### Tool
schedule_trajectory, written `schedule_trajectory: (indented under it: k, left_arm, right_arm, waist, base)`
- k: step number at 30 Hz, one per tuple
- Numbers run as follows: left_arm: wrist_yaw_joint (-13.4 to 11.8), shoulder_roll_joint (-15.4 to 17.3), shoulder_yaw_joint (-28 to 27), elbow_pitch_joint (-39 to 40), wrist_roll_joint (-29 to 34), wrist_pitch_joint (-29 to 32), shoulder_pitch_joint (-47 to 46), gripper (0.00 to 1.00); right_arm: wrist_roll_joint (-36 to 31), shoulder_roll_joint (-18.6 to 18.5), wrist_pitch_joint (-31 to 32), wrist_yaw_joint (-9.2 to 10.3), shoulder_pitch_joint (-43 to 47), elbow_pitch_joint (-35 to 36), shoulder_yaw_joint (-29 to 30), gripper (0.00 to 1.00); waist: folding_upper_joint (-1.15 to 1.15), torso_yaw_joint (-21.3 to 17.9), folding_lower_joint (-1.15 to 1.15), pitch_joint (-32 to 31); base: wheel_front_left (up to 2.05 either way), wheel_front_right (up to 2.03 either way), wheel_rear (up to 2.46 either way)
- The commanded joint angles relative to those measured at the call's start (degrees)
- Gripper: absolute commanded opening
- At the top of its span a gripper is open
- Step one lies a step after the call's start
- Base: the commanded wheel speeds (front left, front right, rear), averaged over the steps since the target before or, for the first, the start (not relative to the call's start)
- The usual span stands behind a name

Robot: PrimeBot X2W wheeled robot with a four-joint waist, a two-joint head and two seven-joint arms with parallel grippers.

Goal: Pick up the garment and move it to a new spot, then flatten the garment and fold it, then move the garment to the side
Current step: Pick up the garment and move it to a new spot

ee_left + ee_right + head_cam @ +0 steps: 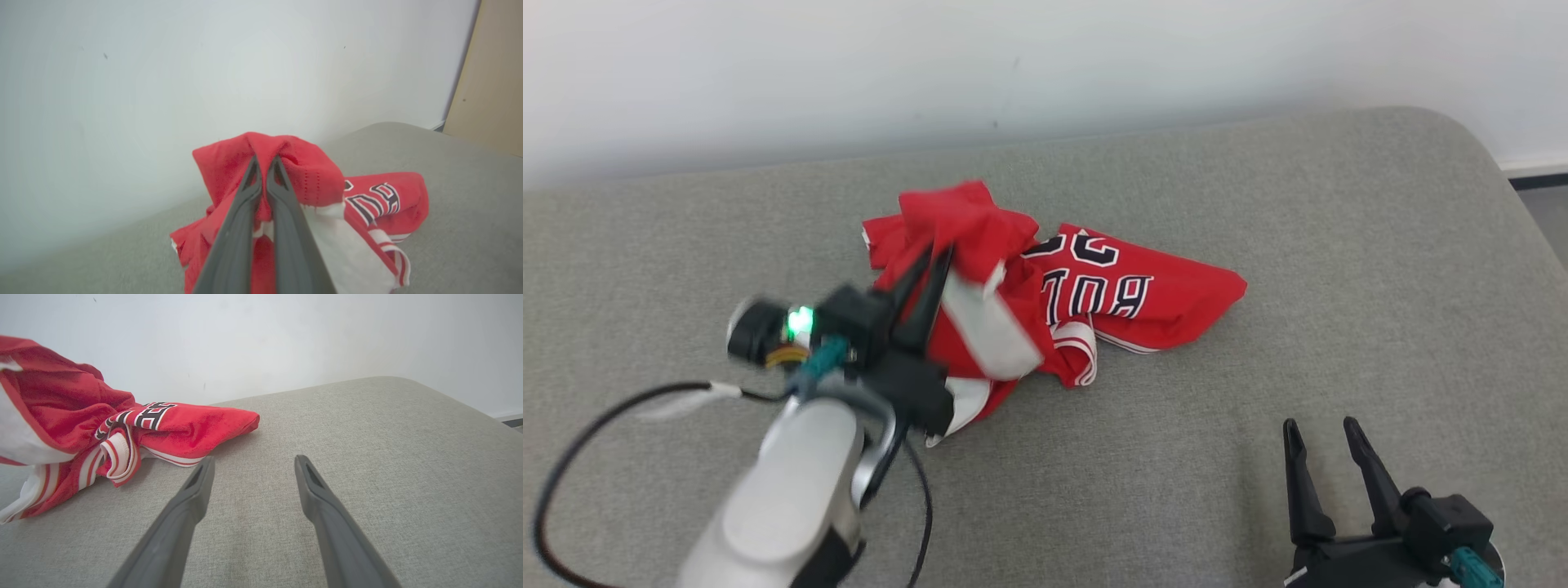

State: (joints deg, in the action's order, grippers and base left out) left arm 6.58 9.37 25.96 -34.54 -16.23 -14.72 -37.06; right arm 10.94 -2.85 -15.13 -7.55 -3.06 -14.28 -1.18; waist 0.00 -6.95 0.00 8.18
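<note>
The garment (1127, 282) is a crumpled red jersey with white trim and dark lettering, lying mid-surface on the grey cushion (1339, 245). My left gripper (936, 251) is shut on a raised fold at the jersey's left end. In the left wrist view the two fingers of the left gripper (265, 159) pinch a peak of the red garment (310, 171) lifted off the cushion. Low at the right, my right gripper (1323, 425) stands open over bare cushion, apart from the jersey. The right wrist view shows the right gripper (253, 459) with its fingers spread and the garment (192, 424) to their left.
A white wall (1013, 57) runs behind the cushion. The cushion's rounded right edge (1503, 171) drops off toward a floor strip. A black cable (596, 425) loops by my left forearm. A beige panel (490, 81) stands at the right in the left wrist view.
</note>
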Motion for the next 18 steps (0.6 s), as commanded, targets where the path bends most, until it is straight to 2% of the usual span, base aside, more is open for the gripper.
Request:
schedule_trajectory:
  k: [1, 4, 10, 18]
  left_arm:
    - [0.25, 0.25, 0.23, 1.41, 0.11, -0.34, -1.83, 0.00]
    - [0.61, 1.23, 1.49, 6.81, -0.24, 0.66, -6.40, 0.00]
    - [0.84, 3.50, 3.89, 15.84, -2.64, 6.66, -16.63, 0.00]
    - [0.90, 4.96, 3.02, 17.47, -6.23, 9.10, -24.74, 0.00]
  right_arm:
    - [0.25, -0.06, -0.06, 0.12, 1.03, -0.14, 0.02, 1.00]
    - [0.59, -0.09, -0.06, 0.12, 1.41, -0.27, 0.03, 1.00]
    - [1.39, -0.07, -0.06, 0.12, 2.13, -0.73, -0.76, 1.00]
    - [1.70, -0.05, -0.05, 0.12, 2.85, -0.72, -1.60, 1.00]
  waist:
    - [0.00, 0.88, 0.00, -0.89]
    - [0.00, 1.70, 0.00, -1.96]
    - [0.00, 2.17, 0.00, -3.77]
    - [0.00, 0.97, 0.00, -4.59]
  base:
    - [0.00, 0.00, 0.00]
    - [0.00, 0.00, 0.00]
    - [0.00, 0.00, 0.00]
    - [0.00, 0.00, 0.00]
